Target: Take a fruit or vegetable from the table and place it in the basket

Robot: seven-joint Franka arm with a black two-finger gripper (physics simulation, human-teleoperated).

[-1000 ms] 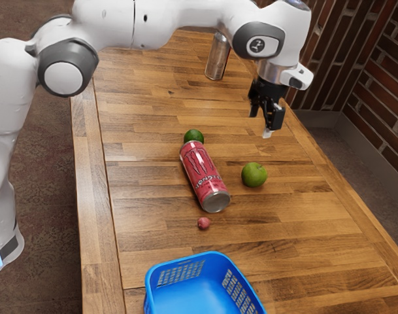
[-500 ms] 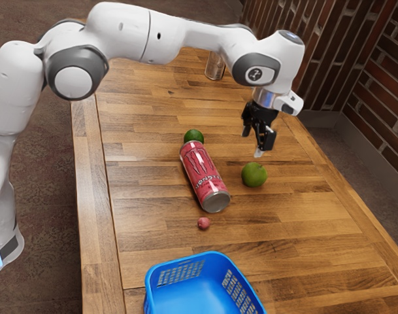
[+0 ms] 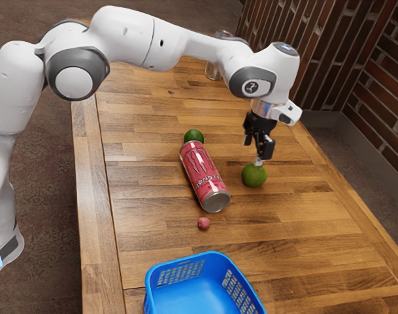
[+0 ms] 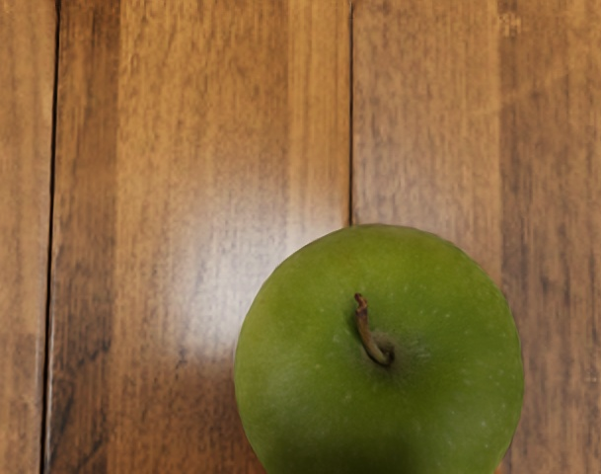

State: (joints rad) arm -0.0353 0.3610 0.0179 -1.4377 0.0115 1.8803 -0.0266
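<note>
Green apple [image 4: 379, 365], curved brown stem [image 4: 370, 334], wooden planks [image 4: 201, 197] beneath

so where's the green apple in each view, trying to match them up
Exterior view: the green apple is on the table, toward the exterior view's right from the red can, close by the gripper.
Wrist view: the apple is under my hand, stem toward the camera, partly covering a dark seam between planks.
Shared landmark: the table's wooden planks.

We note moderate light, pale glare on the table [image 4: 196, 267] beside the apple [image 4: 438, 395], shade across part of its skin, and highlights on the can [image 3: 204, 171].
</note>
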